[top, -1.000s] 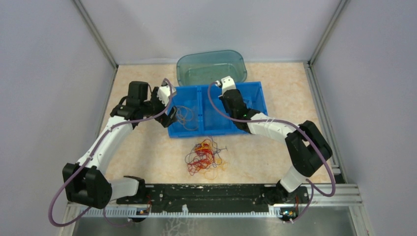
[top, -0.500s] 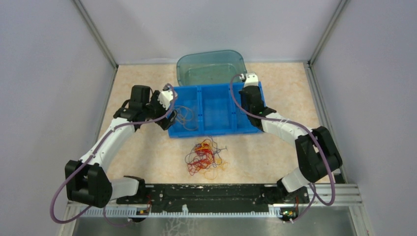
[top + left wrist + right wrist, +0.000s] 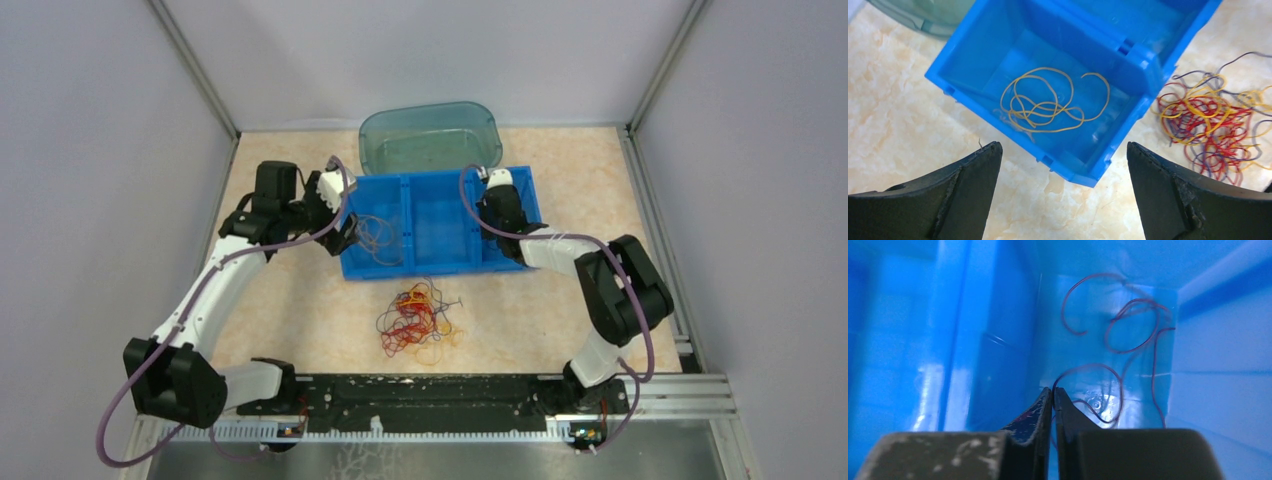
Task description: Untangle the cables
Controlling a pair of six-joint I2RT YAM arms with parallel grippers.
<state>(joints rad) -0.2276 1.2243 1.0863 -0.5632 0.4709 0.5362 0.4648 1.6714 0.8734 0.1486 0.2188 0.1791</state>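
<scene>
The cables lie as a tangled clump of yellow, red and dark strands on the table in front of the blue bin; the left wrist view shows the clump too. Loose yellow cables lie in the bin's left compartment. Dark red cables lie in the right compartment. My left gripper is open and empty above the bin's near left corner; it also shows in the top view. My right gripper is down inside the right compartment, shut on a thin dark red cable.
A clear teal tub stands behind the blue bin. Bare beige table lies left of the clump. Grey walls close in the sides and back. A black rail runs along the near edge.
My right gripper swung from the bin's middle to its right compartment and lowered into it. The left arm shifted only slightly. The clump has not moved.
</scene>
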